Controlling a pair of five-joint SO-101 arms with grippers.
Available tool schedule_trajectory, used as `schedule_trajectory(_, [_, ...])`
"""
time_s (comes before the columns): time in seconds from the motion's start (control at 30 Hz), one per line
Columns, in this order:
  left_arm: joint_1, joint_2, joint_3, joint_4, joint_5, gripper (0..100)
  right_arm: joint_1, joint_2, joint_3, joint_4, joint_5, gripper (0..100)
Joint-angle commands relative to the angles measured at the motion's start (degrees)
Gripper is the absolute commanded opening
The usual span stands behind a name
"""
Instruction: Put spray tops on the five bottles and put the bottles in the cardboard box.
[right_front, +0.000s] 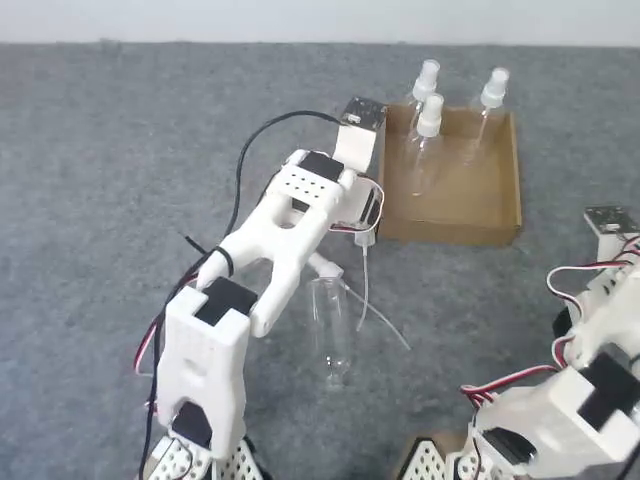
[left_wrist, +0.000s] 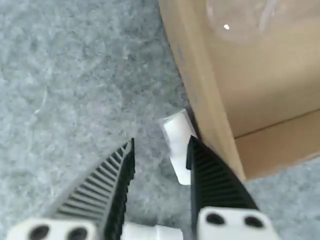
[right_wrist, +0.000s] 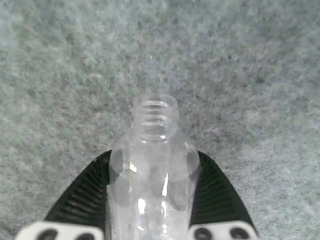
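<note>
Spray top (left_wrist: 176, 134) lies between the wide jaws of my left gripper (left_wrist: 161, 146) | right gripper (right_wrist: 152, 157) clamps uncapped bottle (right_wrist: 154, 125) | capping step, I judge; next pinch, lift.

Bright, even light; soft shadows on the carpet (right_front: 100, 200); small glints on the bottle (right_wrist: 150, 200)

The high camera sits above and behind both arms, looking down and forward across the counter (right_front: 100, 180) to the cardboard box (right_front: 450, 215) on its far side. The left wrist camera looks down along the left claw (left_wrist: 161, 141), very close to the counter just beside the cardboard box's near corner. That corner is shared with the high view. The right wrist camera faces down past the right claw (right_wrist: 153, 155) and the bottle (right_wrist: 152, 145) in it, seemingly well apart from the cardboard box.
</note>
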Motion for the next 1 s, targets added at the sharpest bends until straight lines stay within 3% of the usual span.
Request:
schedule_trajectory(0.0, [0.44,-1.41,-2.24,-0.79,-0.62,16,-0.04,-3.82,-3.16,0.13,-0.62,0.9])
schedule_trajectory(0.27, [0.00,4.22,-2.24,-0.88,-0.70,16,-0.04,-3.82,-3.16,0.31,-0.62,0.9])
schedule_trajectory(0.63, [-3.78,-2.11,-2.77,2.37,-0.70,15,0.04,-3.82,-3.08,0.22,-0.62,0.9])
schedule_trajectory(0.87, [-3.69,2.02,-2.68,2.37,-0.44,15,0.22,-3.82,-3.08,0.13,-0.62,0.9])
schedule_trajectory(0.97, [-3.52,3.25,-2.68,2.20,-0.35,10,0.22,-3.82,-3.08,0.13,-0.53,0.9])
